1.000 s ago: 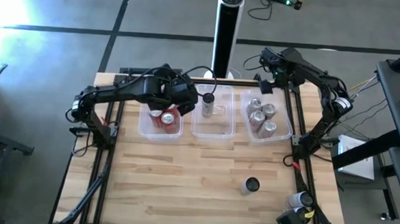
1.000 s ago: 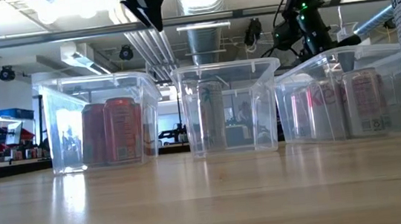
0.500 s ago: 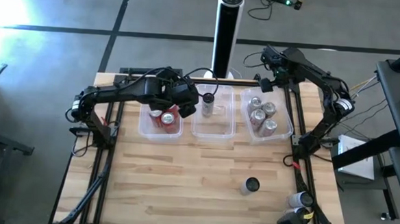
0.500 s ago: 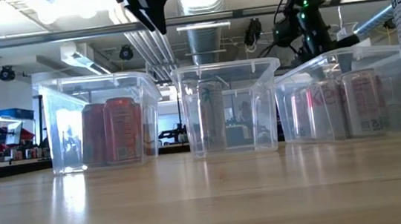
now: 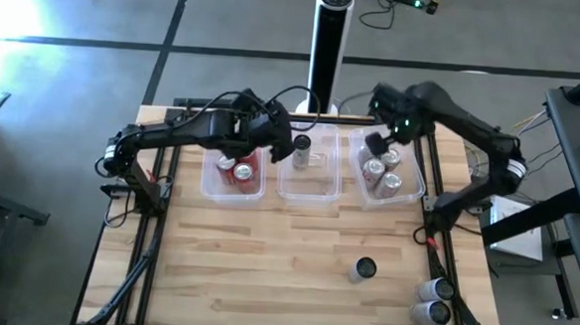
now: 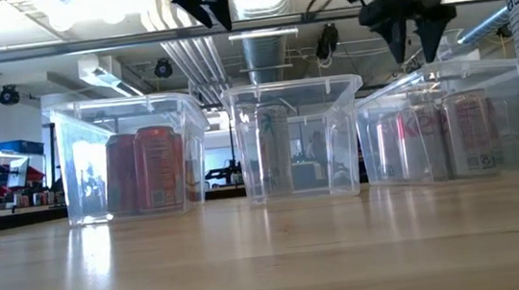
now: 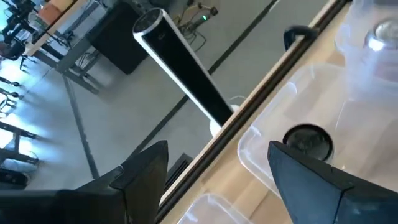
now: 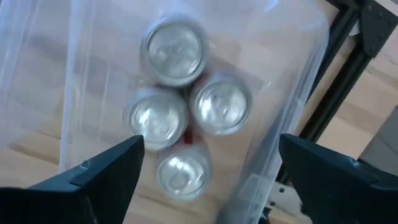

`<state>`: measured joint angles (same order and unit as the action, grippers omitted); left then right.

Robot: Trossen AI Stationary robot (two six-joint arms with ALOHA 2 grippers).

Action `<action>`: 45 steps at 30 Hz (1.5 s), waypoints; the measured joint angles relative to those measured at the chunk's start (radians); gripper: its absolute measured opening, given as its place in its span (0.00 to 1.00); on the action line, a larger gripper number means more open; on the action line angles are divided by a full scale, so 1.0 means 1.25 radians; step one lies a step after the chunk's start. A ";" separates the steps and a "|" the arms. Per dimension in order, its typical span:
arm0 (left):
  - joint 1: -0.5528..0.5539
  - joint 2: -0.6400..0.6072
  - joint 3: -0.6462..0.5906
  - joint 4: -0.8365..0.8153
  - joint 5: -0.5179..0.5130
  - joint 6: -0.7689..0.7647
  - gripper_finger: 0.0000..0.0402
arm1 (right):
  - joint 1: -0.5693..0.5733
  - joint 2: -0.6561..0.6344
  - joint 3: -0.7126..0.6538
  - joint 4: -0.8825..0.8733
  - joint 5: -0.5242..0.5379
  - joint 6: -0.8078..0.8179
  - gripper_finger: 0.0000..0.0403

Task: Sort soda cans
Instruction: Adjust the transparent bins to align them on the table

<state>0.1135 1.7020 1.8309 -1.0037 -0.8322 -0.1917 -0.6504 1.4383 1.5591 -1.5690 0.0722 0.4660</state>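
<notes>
Now | right fingers (image 8: 208,180) wide over four silver-topped cans (image 8: 177,50) | left fingers (image 7: 217,180) wide, empty

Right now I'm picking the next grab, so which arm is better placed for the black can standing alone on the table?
Probably the right. Its open gripper hovers over the right tub, on the black can's side; the left gripper, also open, sits farther off.
</notes>
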 joint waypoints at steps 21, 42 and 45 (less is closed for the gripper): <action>0.021 0.006 -0.016 0.034 0.009 0.041 0.65 | 0.289 -0.026 -0.189 0.014 -0.100 0.294 0.64; 0.023 0.006 -0.016 0.029 0.010 0.084 0.65 | 0.201 -0.018 -0.138 0.196 0.030 0.315 0.71; 0.023 0.006 -0.016 0.029 0.010 0.084 0.65 | 0.101 -0.018 -0.133 0.229 0.060 0.228 0.68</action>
<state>0.1421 1.7096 1.8107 -0.9676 -0.8200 -0.0864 -0.5239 1.4157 1.3928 -1.2821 0.1467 0.7506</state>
